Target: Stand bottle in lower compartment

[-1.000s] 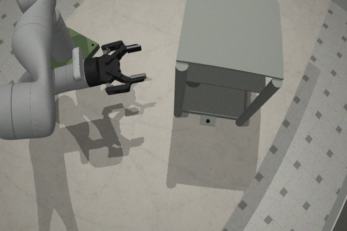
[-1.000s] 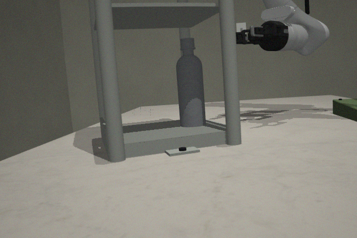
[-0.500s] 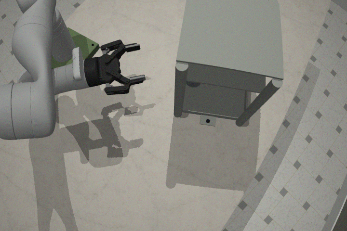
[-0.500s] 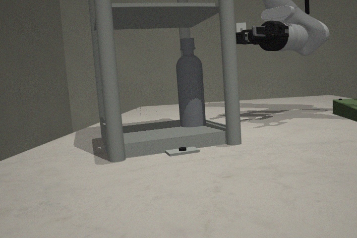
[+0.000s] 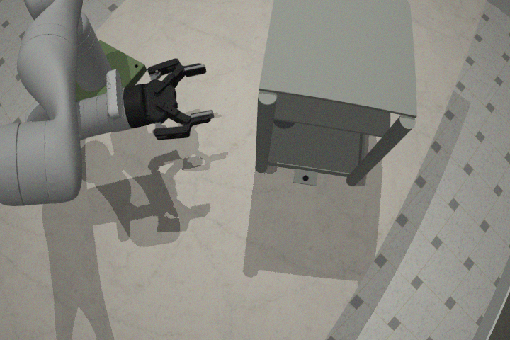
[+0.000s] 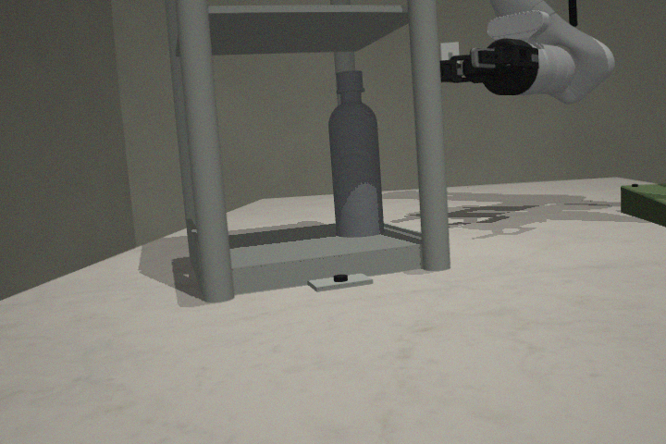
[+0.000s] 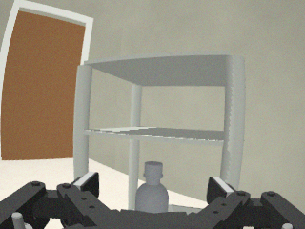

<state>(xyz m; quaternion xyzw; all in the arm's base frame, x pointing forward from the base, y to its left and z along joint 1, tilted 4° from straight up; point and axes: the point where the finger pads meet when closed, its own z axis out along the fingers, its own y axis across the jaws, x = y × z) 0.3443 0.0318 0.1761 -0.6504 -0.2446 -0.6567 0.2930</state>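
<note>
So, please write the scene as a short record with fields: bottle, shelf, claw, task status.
bottle: the bottle is upright, cap up, on the lower compartment floor
shelving unit: the shelving unit stands on the table; small plate lies at its front
claw: the claw is open, holds nothing, apart from the unit
task status: appears done; base seems behind the front lip
</note>
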